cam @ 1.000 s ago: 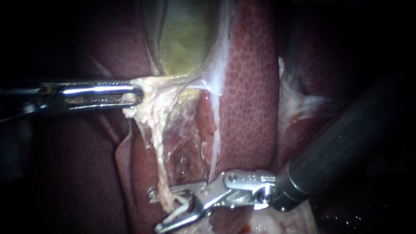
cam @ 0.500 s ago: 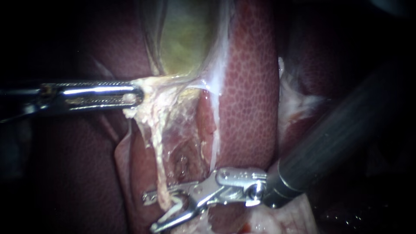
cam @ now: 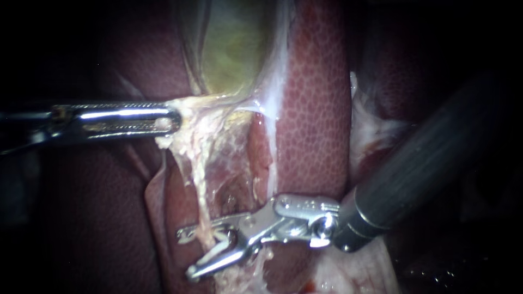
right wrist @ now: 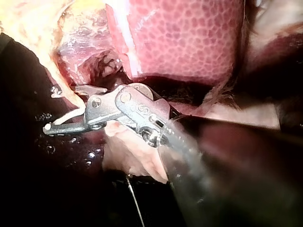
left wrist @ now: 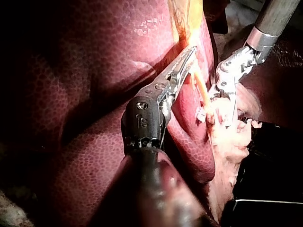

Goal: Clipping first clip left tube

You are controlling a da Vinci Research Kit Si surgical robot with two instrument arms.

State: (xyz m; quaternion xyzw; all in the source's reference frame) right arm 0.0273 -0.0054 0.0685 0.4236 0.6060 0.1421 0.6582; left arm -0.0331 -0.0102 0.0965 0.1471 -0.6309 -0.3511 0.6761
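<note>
The left tube point(cam: 200, 201) is a pale, ragged strand running down from the gallbladder point(cam: 234, 49). My right instrument point(cam: 188, 253) comes in from the right; its jaws stand open with this tube between them, and a pale clip point(cam: 220, 247) shows in the gap. A thinner white strand, the right tube point(cam: 271, 179), passes behind the instrument's hinge. My left instrument point(cam: 163, 117) is shut on the pale tissue at the gallbladder's lower end and holds it stretched to the left. The left wrist view shows both instruments point(left wrist: 182, 64) point(left wrist: 208, 111). In the right wrist view the jaws point(right wrist: 59, 126) lie side-on.
Mottled red liver point(cam: 310, 109) lies to the right of the tubes, with darker liver point(cam: 98, 218) to the left. Pale fatty tissue point(cam: 370, 130) sits beside the right instrument's dark shaft point(cam: 425, 169). A raw hollow point(cam: 229, 198) lies between the two tubes.
My right instrument has slid to the left and slightly up, so its open jaws reach further across the left tube. The left instrument and the tissue it holds have not moved.
</note>
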